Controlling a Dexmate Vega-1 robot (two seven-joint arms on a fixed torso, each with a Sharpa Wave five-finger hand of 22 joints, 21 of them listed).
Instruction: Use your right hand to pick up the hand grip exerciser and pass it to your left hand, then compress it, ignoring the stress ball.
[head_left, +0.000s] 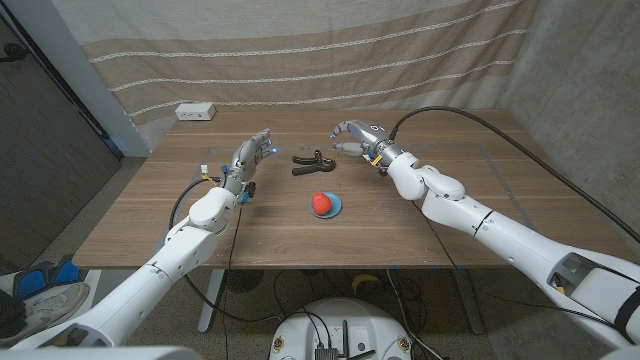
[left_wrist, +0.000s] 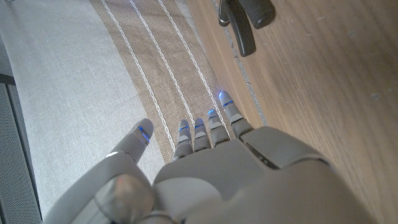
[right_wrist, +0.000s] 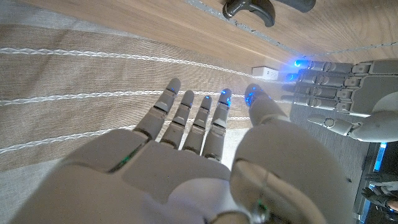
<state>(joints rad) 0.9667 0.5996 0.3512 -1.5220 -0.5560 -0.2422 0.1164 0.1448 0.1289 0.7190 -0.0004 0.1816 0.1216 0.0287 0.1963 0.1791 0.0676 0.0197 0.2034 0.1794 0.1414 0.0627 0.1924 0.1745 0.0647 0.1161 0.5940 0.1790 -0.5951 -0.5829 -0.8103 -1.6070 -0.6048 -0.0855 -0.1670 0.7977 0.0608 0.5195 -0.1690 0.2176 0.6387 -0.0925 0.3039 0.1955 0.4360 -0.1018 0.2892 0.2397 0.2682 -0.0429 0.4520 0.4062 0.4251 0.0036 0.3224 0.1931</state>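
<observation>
Here the grip exerciser (head_left: 313, 161) lies on the table (head_left: 420, 240) between both robot hands, touching neither. The left robot hand (head_left: 250, 157), at its 9 o'clock, is released, fingers spread. The right robot hand (head_left: 352, 137), at its 2 o'clock, is also released, fingers loosely curved. A red ball (head_left: 322, 203) sits on a blue disc (head_left: 334, 208) at the exerciser's 6 o'clock, well apart. A white box (head_left: 195, 112) stands near the far edge.
</observation>
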